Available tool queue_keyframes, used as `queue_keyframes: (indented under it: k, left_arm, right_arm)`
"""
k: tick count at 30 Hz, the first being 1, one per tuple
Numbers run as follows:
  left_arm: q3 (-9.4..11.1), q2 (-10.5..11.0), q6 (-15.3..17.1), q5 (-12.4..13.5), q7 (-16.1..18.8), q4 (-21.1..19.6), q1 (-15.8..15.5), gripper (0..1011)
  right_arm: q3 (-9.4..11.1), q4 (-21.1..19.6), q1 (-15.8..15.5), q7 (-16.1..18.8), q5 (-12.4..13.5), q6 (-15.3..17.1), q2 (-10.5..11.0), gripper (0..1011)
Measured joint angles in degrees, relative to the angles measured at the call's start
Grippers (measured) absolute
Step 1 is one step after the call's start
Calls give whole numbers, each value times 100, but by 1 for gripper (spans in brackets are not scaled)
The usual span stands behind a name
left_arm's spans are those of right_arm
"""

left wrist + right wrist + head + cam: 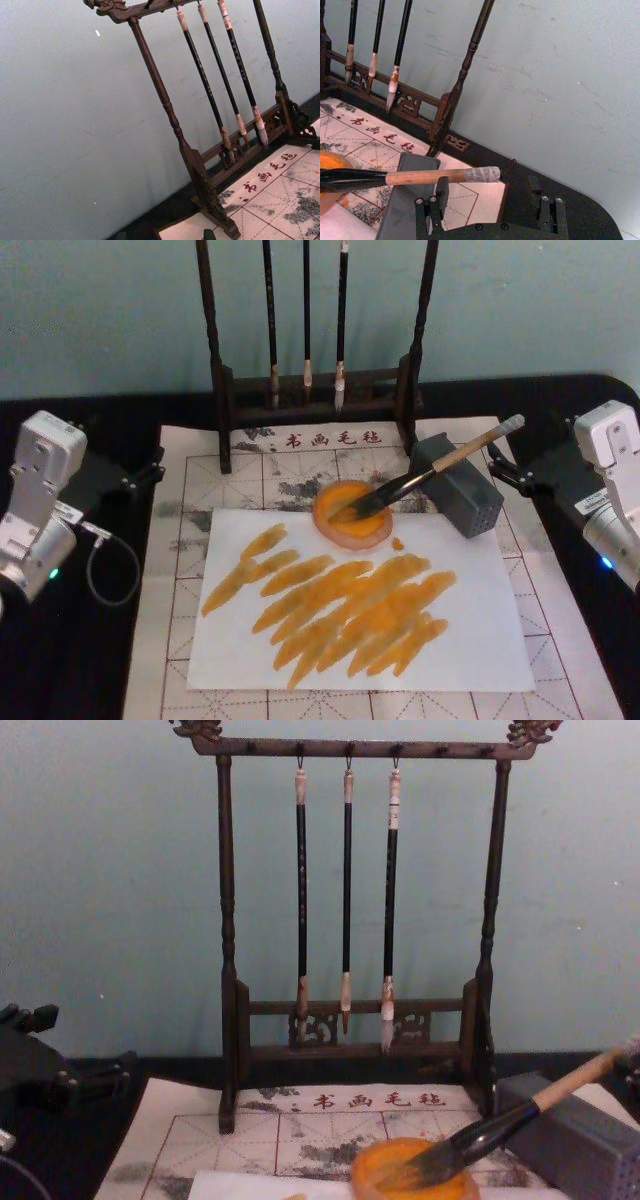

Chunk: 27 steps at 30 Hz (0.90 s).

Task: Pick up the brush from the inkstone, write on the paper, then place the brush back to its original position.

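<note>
The brush [440, 468] lies slanted, its dark tuft in the orange inkstone [340, 533] and its tan handle propped on a grey box [470, 505]. In the chest view the brush [520, 1115] rises to the right from the inkstone [372, 1172]. The white paper [480, 630] in front carries several orange strokes. My right gripper [508, 465] sits open just right of the brush's white end cap, holding nothing. In the right wrist view its fingers [436, 197] stand apart just in front of the handle [425, 176]. My left gripper [145, 470] rests open at the mat's left edge, far from the brush.
A dark wooden rack [310, 390] with three thin hanging brushes [346, 900] stands behind the inkstone, against the teal wall. A gridded felt mat [190, 480] lies under the paper on the black table. A cable [110, 560] loops by the left arm.
</note>
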Motion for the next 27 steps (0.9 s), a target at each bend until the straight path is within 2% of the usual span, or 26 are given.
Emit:
queue_keyframes:
  k: [27]
  left_arm:
    - [0,0,0,0,0,0,0,1001]
  right_arm:
    - [0,0,0,0,0,0,0,1002]
